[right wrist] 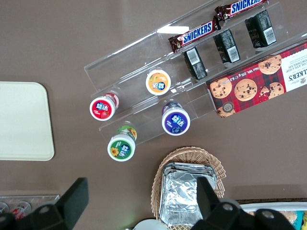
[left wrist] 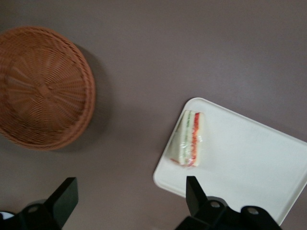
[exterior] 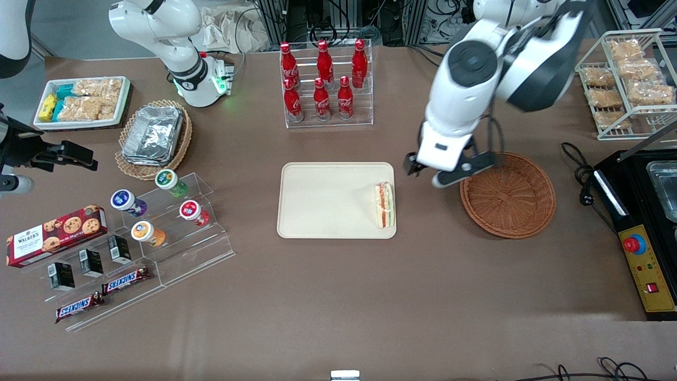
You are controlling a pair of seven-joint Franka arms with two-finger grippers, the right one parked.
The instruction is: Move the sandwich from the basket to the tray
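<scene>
The wrapped sandwich (exterior: 384,205) (left wrist: 188,139) lies on the cream tray (exterior: 328,201) (left wrist: 249,163), at the tray's end nearest the basket, with its red and green filling edge showing. The reddish-brown wicker basket (exterior: 508,194) (left wrist: 41,86) stands beside the tray toward the working arm's end and holds nothing. My gripper (exterior: 423,172) (left wrist: 129,194) hangs above the bare table between tray and basket. It is open, with nothing between its fingers, and it is apart from the sandwich.
A clear rack of red cola bottles (exterior: 323,79) stands farther from the front camera than the tray. A black machine (exterior: 642,222) and a wire rack of snack packs (exterior: 627,79) sit at the working arm's end. Snack displays (exterior: 132,233) and a foil-tray basket (exterior: 153,135) lie toward the parked arm's end.
</scene>
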